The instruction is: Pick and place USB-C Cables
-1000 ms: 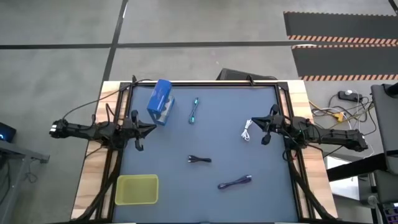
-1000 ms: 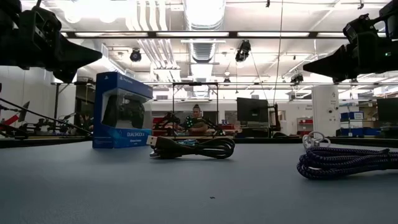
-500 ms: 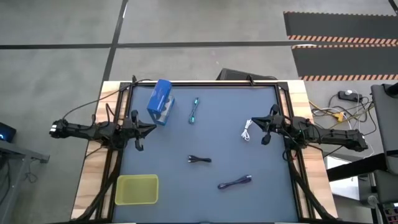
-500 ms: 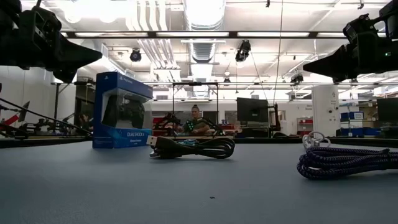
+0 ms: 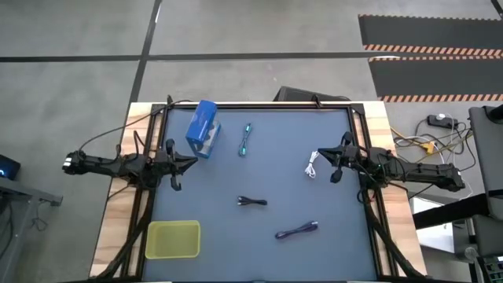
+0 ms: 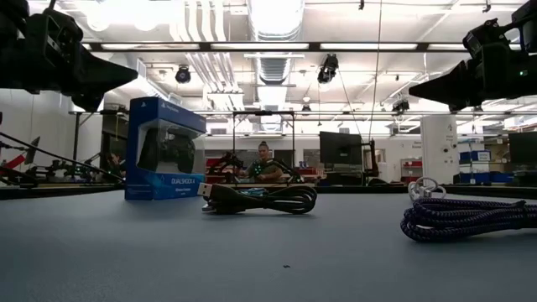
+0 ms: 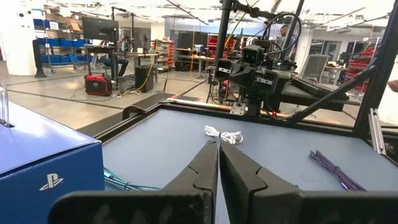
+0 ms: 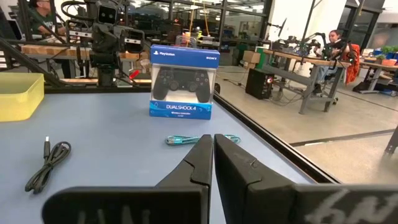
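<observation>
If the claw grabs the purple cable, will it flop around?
Probably a little. The purple cable is a thin bundled coil lying flat on the table, so loose ends may droop. It looks small, so likely light, and its braided skin should grip well.

Slate-blue bench (image 5: 259,181), cables in teal (image 5: 246,140), white (image 5: 313,165), black (image 5: 252,202) and purple (image 5: 297,231), plus a blue box (image 5: 203,128) and yellow tray (image 5: 173,239).

I watched from straight overhead, whole dark-blue table (image 5: 259,177) in frame, a low camera sat level at its surface, wrist cameras faced each other across it, all sharing the blue cardboard controller box (image 6: 164,149).
</observation>
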Action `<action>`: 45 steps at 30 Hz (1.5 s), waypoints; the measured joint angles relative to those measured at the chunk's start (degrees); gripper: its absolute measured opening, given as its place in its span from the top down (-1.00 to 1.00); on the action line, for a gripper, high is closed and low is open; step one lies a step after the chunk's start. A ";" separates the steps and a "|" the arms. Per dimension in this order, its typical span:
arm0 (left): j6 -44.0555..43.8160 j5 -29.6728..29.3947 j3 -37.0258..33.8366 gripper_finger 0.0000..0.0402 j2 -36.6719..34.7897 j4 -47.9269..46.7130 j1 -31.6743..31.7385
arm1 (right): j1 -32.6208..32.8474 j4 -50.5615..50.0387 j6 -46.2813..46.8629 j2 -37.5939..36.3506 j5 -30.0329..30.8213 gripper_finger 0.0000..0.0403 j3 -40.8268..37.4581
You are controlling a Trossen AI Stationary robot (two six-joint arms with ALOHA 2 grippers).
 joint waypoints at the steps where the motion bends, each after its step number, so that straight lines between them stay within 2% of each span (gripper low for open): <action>1: 0.00 0.00 0.00 1.00 0.00 0.00 -0.01 | 0.02 0.00 -0.02 0.02 0.00 0.96 0.02; 42: 0.12 0.00 0.00 1.00 -0.02 0.00 -0.02 | 0.00 0.00 -0.01 0.02 0.02 0.96 0.01; 45: 0.07 0.00 0.00 1.00 0.02 2.37 0.00 | 0.02 -0.01 2.93 0.02 -0.32 0.96 0.01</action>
